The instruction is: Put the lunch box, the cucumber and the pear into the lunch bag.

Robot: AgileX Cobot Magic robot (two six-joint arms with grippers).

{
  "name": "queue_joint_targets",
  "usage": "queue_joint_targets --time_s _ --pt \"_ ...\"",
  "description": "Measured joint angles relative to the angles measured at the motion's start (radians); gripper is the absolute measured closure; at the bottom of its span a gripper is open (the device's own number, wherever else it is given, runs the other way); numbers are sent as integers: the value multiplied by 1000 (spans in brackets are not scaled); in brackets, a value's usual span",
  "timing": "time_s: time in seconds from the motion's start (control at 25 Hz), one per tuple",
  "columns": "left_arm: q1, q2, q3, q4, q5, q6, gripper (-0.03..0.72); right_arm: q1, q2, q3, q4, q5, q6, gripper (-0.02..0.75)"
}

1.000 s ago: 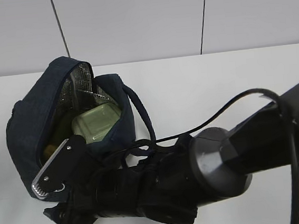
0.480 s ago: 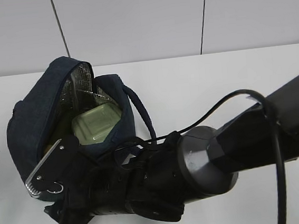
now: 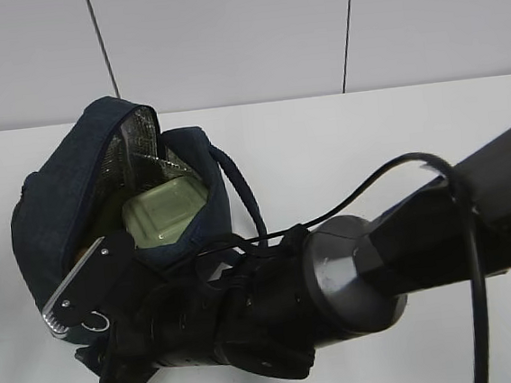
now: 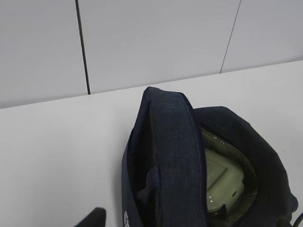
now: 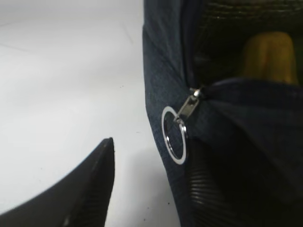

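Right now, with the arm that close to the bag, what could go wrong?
The right gripper is at the zipper ring; a tug might tip or drag the lunch bag. The bag is open, so the lunch box and the pear could slide out.

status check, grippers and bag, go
Right gripper open, at the lunch bag by the zipper ring. Left gripper barely in view, state unclear. Lunch box and pear inside; cucumber not seen.

Navy lunch bag (image 3: 59, 219) on left, flap open, foil lining showing; sage-lidded lunch box (image 3: 165, 211) tilted inside, yellow pear (image 5: 269, 56) in near end by zipper ring (image 5: 174, 135).
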State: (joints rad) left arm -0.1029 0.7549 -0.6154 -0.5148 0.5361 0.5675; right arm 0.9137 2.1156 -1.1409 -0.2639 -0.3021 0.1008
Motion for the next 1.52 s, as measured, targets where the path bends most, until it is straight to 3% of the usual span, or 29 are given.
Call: queue_joint_targets --time_s 0.28,0.6,1.0,1.12,1.24,1.52 --pt "0 0 0 0 0 0 303 0 0 0 0 -5 0 368" --pt "0 0 0 0 0 0 304 0 2 -7 0 -10 0 485" --pt "0 0 0 0 0 0 306 0 37 -54 0 2 0 500" --pt "0 0 0 0 0 0 306 0 37 -58 0 19 -2 574" --pt "0 0 0 0 0 0 306 0 37 -58 0 37 -15 715" --pt "0 0 0 3 0 0 313 0 14 -60 0 128 -45 738"
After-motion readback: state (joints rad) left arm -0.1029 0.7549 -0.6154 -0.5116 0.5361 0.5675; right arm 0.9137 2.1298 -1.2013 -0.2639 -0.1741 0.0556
